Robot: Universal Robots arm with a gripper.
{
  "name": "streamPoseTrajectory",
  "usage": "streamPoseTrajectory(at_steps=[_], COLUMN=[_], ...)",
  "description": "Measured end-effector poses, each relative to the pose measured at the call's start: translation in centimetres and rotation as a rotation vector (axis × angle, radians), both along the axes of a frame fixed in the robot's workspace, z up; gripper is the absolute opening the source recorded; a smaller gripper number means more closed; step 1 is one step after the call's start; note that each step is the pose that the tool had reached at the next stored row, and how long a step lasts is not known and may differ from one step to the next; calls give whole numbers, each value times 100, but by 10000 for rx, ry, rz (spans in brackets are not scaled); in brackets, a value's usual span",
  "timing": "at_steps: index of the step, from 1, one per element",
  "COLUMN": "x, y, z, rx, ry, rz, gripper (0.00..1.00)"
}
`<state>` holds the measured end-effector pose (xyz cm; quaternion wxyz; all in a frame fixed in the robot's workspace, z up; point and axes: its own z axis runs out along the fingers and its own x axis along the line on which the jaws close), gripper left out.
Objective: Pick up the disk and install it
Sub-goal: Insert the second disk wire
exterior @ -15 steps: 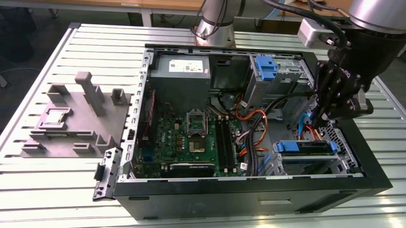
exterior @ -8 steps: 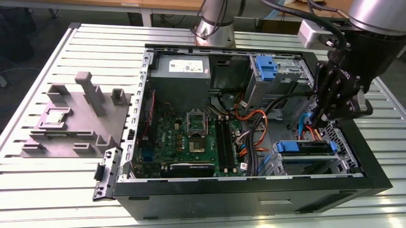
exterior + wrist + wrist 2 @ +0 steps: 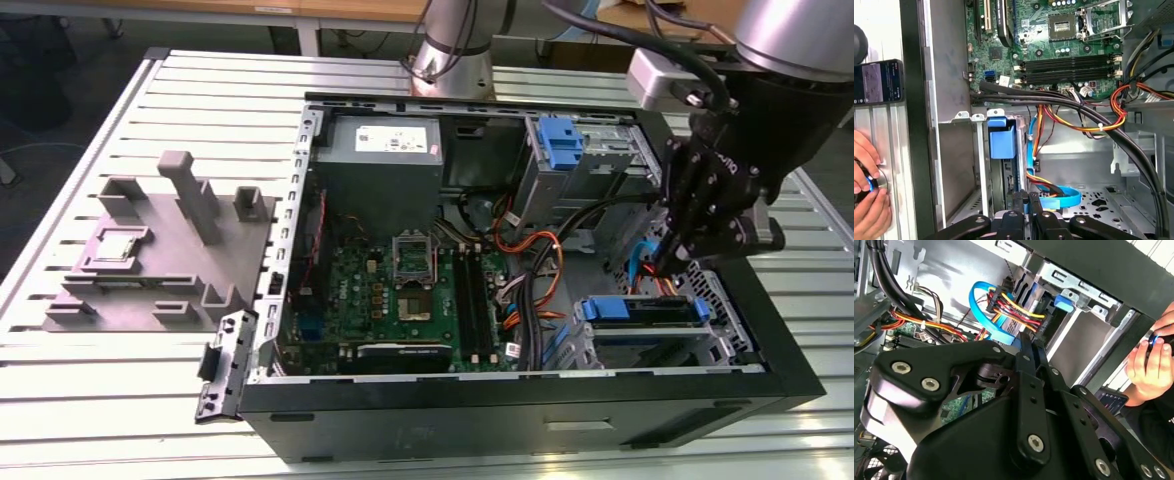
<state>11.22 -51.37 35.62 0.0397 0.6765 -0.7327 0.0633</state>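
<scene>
One end effector (image 3: 663, 265), fingers nearly closed and gripping a blue cable, hangs inside the open computer case (image 3: 534, 395) toward the exterior view's right. Just below it in that frame, the disk (image 3: 641, 311) sits in a drive bay, its blue rail showing and its metal body largely lost in shadow. Whether the fingertips touch it cannot be told. In the first wrist view, cables (image 3: 1054, 187) tangle nearby and a person's hand (image 3: 866, 172) is cut off at the frame edge.
</scene>
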Motion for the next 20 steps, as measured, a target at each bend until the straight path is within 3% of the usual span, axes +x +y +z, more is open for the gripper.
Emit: streamPoseTrajectory(at_steps=[6, 8, 11, 14, 20], x=[-61, -70, -94, -121, -122], y=[-19, -31, -52, -65, -65], z=[-21, -32, -60, -82, -84], rx=[13, 95, 175, 182, 182], ry=[-299, -352, -386, -424, -435], rz=[33, 42, 64, 97, 105], gripper=[16, 16, 16, 16, 16])
